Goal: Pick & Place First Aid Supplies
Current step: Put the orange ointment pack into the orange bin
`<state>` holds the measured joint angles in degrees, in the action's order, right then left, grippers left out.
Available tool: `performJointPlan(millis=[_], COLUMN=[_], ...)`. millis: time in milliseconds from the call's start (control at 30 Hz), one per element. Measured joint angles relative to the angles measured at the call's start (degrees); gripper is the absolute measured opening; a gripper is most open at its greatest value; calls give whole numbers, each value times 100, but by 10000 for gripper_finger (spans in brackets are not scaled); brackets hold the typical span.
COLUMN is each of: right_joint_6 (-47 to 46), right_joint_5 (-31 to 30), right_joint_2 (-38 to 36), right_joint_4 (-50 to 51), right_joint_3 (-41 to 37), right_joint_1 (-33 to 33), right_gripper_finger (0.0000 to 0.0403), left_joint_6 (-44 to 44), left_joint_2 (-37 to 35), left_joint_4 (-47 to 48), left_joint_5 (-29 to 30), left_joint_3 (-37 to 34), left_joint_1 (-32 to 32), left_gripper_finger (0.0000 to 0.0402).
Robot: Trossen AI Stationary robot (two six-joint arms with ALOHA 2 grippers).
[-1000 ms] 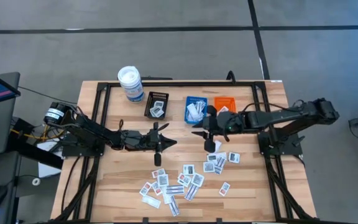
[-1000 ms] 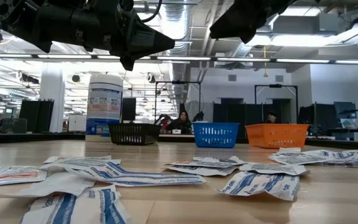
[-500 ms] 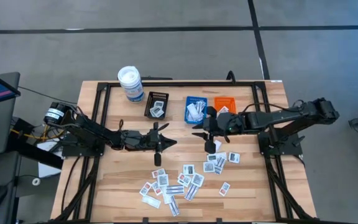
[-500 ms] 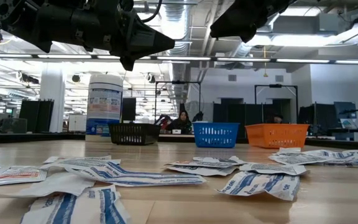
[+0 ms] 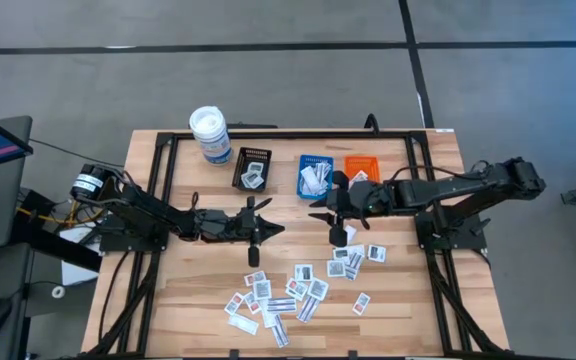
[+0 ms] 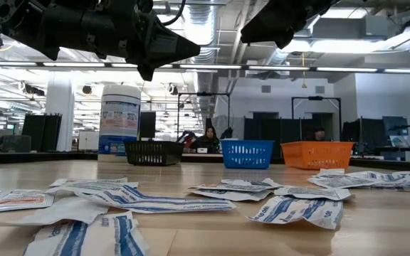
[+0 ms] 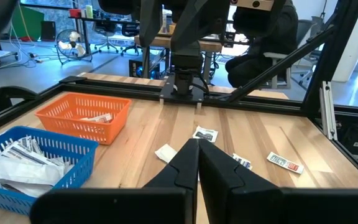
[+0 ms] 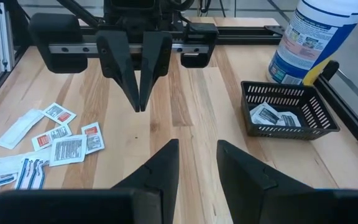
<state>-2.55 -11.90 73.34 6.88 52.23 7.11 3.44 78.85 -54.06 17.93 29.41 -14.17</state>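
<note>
While nothing on the table (image 5: 188,290) has shifted over the last second, both arms stay parked above its middle. The left gripper (image 5: 253,222) hangs clenched and empty; the right gripper (image 5: 336,212) stands partly parted, holding nothing. Most packets (image 5: 298,285) lie loose near the front edge, so sorting appears paused.

- Packets (image 5: 298,285): white, blue, red or dark print.
- Trays: black (image 5: 253,170), blue (image 5: 314,175), orange (image 5: 362,167).
- Canister (image 5: 210,135): white, blue label.
- Surface (image 5: 188,280): pale wood grain.
- Arms: dark.
</note>
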Motion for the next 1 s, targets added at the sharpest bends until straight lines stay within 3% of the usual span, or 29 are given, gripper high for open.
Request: performJointPlan(millis=[400,700,1000], right_joint_6=[0,-1,-209], right_joint_5=[0,2,2], right_joint_2=[2,2,4], right_joint_4=[1,-1,-36], right_joint_3=[0,0,0], right_joint_1=[0,0,0], right_gripper_finger=[102,102,102], left_joint_6=[0,-9,37], left_joint_2=[0,0,2], left_joint_4=[0,19,791], left_joint_5=[-33,-1094,-953], left_joint_3=[0,0,0], left_joint_1=[2,1,-320], left_gripper_finger=[11,13,59])
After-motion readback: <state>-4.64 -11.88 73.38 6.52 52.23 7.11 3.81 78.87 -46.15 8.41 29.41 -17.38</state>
